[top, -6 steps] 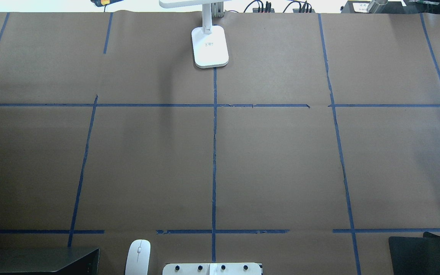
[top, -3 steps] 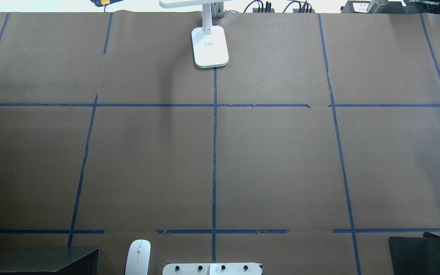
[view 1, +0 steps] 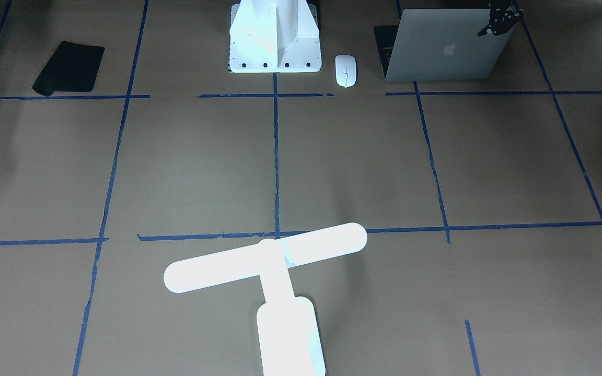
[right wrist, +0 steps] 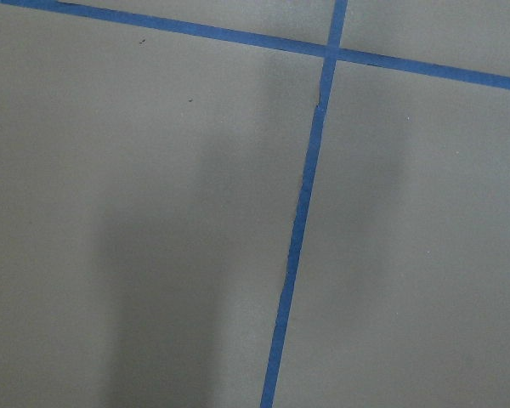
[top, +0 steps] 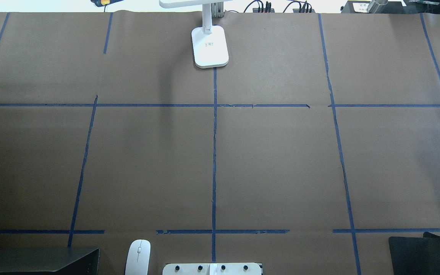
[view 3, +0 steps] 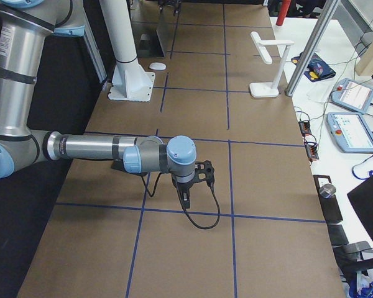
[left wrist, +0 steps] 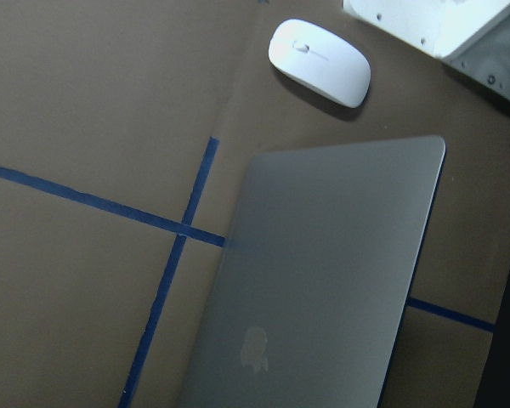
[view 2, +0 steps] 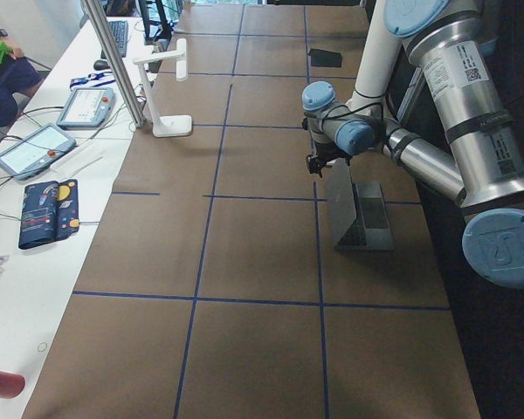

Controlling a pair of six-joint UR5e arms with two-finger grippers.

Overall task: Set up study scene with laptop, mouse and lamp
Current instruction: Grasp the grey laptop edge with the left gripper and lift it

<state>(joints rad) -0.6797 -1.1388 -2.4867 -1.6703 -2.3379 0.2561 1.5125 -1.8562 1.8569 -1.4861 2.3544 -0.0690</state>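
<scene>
Brown paper ruled into squares by blue tape (top: 214,152) covers the table.

Read across from behind the robot, the laptop (view 1: 447,47) comes first. It stands part open at the near left corner, its logo side turned away from the robot. The mouse (top: 138,256) lies just beside it. Next is the white pedestal (top: 212,268). The lamp (top: 209,46) stands upright at the far edge on the centre line, well apart from the other two. A black pad (top: 416,254) lies flat at the near right.

The left gripper (view 1: 498,22) hangs at the upper corner of the laptop's lid, on the side away from the mouse. Its wrist camera looks down the lid and shows no fingers. The jaws are apart, but I cannot tell whether they are on the lid. The right gripper (view 3: 184,192) hovers well above bare paper. It shows only from the side, but it is open too.

The laptop looks to be the step in hand, with mouse and lamp untouched. The next move probably calls for a sure hold on the thin lid edge, without tipping the laptop or nudging the mouse.

Compared with a second ago, only a dark shape at the overhead view's left edge has crept in. The laptop, mouse, lamp and pad sit as they did.
</scene>
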